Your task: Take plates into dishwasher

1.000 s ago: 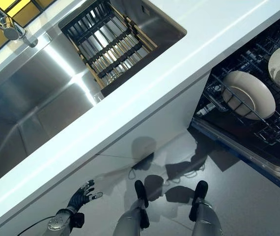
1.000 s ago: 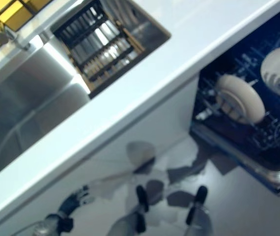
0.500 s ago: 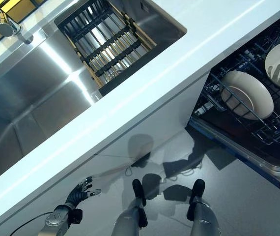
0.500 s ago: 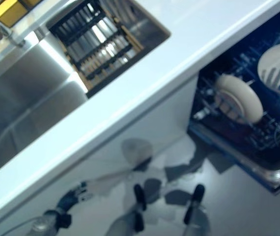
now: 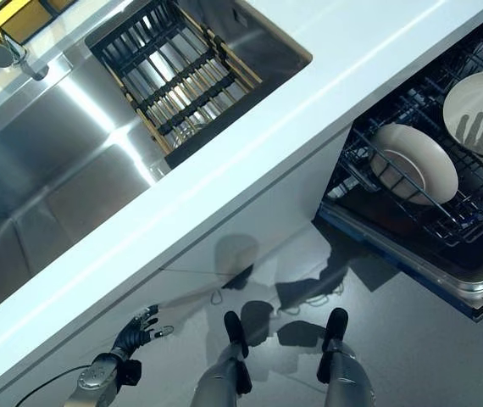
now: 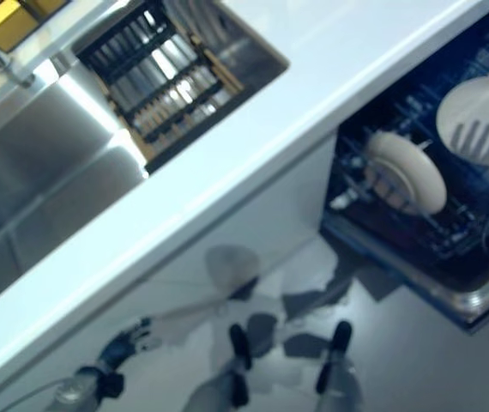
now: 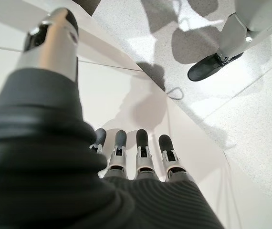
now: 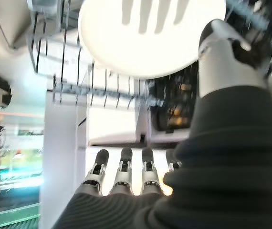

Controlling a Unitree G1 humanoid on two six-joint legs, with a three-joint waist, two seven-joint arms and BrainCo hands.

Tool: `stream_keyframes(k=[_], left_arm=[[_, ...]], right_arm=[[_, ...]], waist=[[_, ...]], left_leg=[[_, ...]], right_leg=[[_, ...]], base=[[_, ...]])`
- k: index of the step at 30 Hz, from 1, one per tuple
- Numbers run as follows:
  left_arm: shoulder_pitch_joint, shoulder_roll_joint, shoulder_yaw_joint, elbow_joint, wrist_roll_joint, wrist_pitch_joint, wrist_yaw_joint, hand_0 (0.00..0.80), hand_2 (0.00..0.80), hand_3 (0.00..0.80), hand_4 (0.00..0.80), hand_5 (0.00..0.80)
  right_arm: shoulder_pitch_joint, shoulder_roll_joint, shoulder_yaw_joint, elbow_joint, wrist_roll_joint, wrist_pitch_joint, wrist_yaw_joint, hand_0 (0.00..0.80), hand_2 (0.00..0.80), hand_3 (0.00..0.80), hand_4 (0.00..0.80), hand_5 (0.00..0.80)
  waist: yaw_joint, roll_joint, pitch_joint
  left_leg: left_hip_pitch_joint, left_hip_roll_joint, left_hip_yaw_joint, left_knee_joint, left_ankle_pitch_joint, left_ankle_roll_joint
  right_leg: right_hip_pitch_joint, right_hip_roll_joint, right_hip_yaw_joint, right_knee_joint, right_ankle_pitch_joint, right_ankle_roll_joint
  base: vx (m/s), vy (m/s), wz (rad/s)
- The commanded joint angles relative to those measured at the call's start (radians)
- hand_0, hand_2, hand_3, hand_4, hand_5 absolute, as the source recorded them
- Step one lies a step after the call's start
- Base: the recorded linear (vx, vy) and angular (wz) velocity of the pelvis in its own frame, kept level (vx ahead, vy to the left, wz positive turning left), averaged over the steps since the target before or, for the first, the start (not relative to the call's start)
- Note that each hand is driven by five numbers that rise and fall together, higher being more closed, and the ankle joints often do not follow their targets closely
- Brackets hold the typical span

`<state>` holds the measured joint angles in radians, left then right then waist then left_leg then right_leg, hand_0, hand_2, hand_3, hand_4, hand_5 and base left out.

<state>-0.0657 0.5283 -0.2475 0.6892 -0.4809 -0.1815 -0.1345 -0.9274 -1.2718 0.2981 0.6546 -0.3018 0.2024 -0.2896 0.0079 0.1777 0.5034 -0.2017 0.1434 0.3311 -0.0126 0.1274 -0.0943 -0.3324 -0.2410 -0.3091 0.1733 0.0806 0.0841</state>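
1. Two pale plates are seen in the dishwasher rack (image 5: 479,222), which is pulled out below the white surface (image 5: 250,161) at the robot's right.
2. The nearer plate (image 5: 414,163) is stood tilted among the dark wires, several of which cross its face.
3. The farther plate (image 5: 481,112) lies toward the right edge of the head views, where part of its rim is cut off; a shadow of fingers falls across it.
4. In the right wrist view the same farther plate (image 8: 150,36) is seen just past the right hand (image 8: 141,200), above the rack wires, with its upper rim cut off.
5. The right hand's fingers (image 8: 122,167) are held straight in a row and nothing is held between them and the thumb; the thumb tip overlaps the plate's edge in that view, but whether it touches cannot be told.
6. The right hand itself is not made out in the head views.
7. The rack's far side and the rest of the dishwasher run out of view, so any further contents cannot be told.
8. The left hand (image 5: 140,328) is hung low at the robot's left, beside the white cabinet front (image 7: 126,95), its fingers straight and relaxed and nothing held.
9. A steel sink (image 5: 47,170) is set into the surface, with a dark slatted drying rack (image 5: 174,72) in it and a tap (image 5: 0,47) partly cut off at the upper left corner.
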Motion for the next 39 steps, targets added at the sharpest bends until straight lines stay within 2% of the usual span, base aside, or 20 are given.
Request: stream_keyframes(k=[1, 5, 7, 13, 16, 17, 19, 24, 29, 39], left_arm=[[0.005, 0.029, 0.011, 0.034, 0.056, -0.011, 0.030, 0.000, 0.000, 0.000, 0.000, 0.000], [0.008, 0.026, 0.026, 0.070, 0.076, -0.009, 0.038, 0.000, 0.000, 0.000, 0.000, 0.000], [0.010, 0.020, 0.046, 0.100, 0.098, 0.000, 0.046, 0.000, 0.000, 0.000, 0.000, 0.000], [0.015, 0.016, 0.066, 0.151, 0.131, 0.013, 0.064, 0.000, 0.000, 0.000, 0.000, 0.000], [0.019, 0.015, 0.079, 0.180, 0.142, 0.021, 0.068, 0.000, 0.000, 0.000, 0.000, 0.000], [0.016, 0.012, 0.083, 0.194, 0.148, 0.028, 0.072, 0.000, 0.000, 0.000, 0.000, 0.000], [0.010, 0.010, 0.084, 0.210, 0.151, 0.030, 0.075, 0.000, 0.000, 0.000, 0.000, 0.000], [-0.014, -0.008, 0.082, 0.261, 0.161, 0.029, 0.087, 0.000, 0.000, 0.000, 0.000, 0.000], [-0.023, -0.038, 0.065, 0.282, 0.177, 0.020, 0.095, 0.000, 0.000, 0.000, 0.000, 0.000], [-0.036, -0.088, 0.041, 0.300, 0.194, 0.010, 0.103, 0.000, 0.000, 0.000, 0.000, 0.000]], right_arm=[[0.020, -0.089, -0.081, -0.093, 0.016, 0.009, -0.106, 0.000, 0.000, 0.000, 0.000, 0.000], [0.112, -0.098, -0.161, -0.135, 0.033, 0.009, -0.127, 0.000, 0.000, 0.000, 0.000, 0.000], [0.194, -0.103, -0.231, -0.158, 0.072, -0.005, -0.149, 0.000, 0.000, 0.000, 0.000, 0.000], [0.371, -0.089, -0.396, -0.185, 0.169, -0.025, -0.190, 0.000, 0.000, 0.000, 0.000, 0.000], [0.479, -0.067, -0.502, -0.189, 0.259, -0.046, -0.207, 0.000, 0.000, 0.000, 0.000, 0.000], [0.528, -0.045, -0.553, -0.186, 0.335, -0.060, -0.217, 0.000, 0.000, 0.000, 0.000, 0.000], [0.564, -0.024, -0.593, -0.178, 0.388, -0.073, -0.222, 0.000, 0.000, 0.000, 0.000, 0.000], [0.662, 0.084, -0.706, -0.144, 0.630, -0.134, -0.180, 0.000, 0.000, 0.000, 0.000, 0.000], [0.691, 0.179, -0.727, -0.095, 0.778, -0.156, -0.135, 0.000, 0.000, 0.000, 0.000, 0.000], [0.696, 0.348, -0.675, -0.031, 0.920, -0.182, -0.033, 0.000, 0.000, 0.000, 0.000, 0.000]], waist=[[-0.012, -0.041, -0.022], [-0.032, -0.064, -0.042], [-0.050, -0.088, -0.063], [-0.067, -0.129, -0.102], [-0.081, -0.144, -0.130], [-0.087, -0.151, -0.147], [-0.090, -0.155, -0.158], [-0.106, -0.161, -0.201], [-0.111, -0.156, -0.227], [-0.114, -0.122, -0.245]], left_leg=[[-0.045, 0.037, -0.022, -0.037, 0.049, -0.035], [-0.018, 0.039, -0.006, -0.042, 0.041, -0.037], [0.005, 0.043, 0.010, -0.046, 0.032, -0.041], [0.044, 0.047, 0.033, -0.050, 0.018, -0.046], [0.066, 0.049, 0.047, -0.052, 0.011, -0.049], [0.078, 0.048, 0.055, -0.054, 0.006, -0.049], [0.085, 0.047, 0.059, -0.055, 0.002, -0.049], [0.118, 0.046, 0.070, -0.056, -0.009, -0.047], [0.144, 0.047, 0.074, -0.055, -0.011, -0.049], [0.168, 0.047, 0.080, -0.053, -0.004, -0.049]], right_leg=[[0.008, 0.033, 0.018, 0.129, -0.152, 0.034], [0.040, 0.044, 0.019, 0.076, -0.131, 0.038], [0.073, 0.053, 0.019, 0.021, -0.110, 0.043], [0.130, 0.066, 0.018, -0.062, -0.069, 0.055], [0.153, 0.070, 0.021, -0.099, -0.048, 0.061], [0.167, 0.073, 0.023, -0.114, -0.042, 0.063], [0.175, 0.075, 0.025, -0.121, -0.039, 0.064], [0.218, 0.081, 0.032, -0.138, -0.043, 0.058], [0.253, 0.085, 0.032, -0.151, -0.046, 0.051], [0.291, 0.077, 0.020, -0.148, -0.059, 0.037]], base=[[0.000, 0.000, 0.00], [0.017, 0.007, -0.06], [0.035, -0.001, -0.17], [0.044, -0.010, -0.12], [0.056, 0.024, -0.12], [0.045, 0.021, -0.07], [0.033, 0.022, -0.10], [0.049, 0.013, -0.13], [0.045, 0.012, -0.01], [0.028, 0.020, -0.03]])
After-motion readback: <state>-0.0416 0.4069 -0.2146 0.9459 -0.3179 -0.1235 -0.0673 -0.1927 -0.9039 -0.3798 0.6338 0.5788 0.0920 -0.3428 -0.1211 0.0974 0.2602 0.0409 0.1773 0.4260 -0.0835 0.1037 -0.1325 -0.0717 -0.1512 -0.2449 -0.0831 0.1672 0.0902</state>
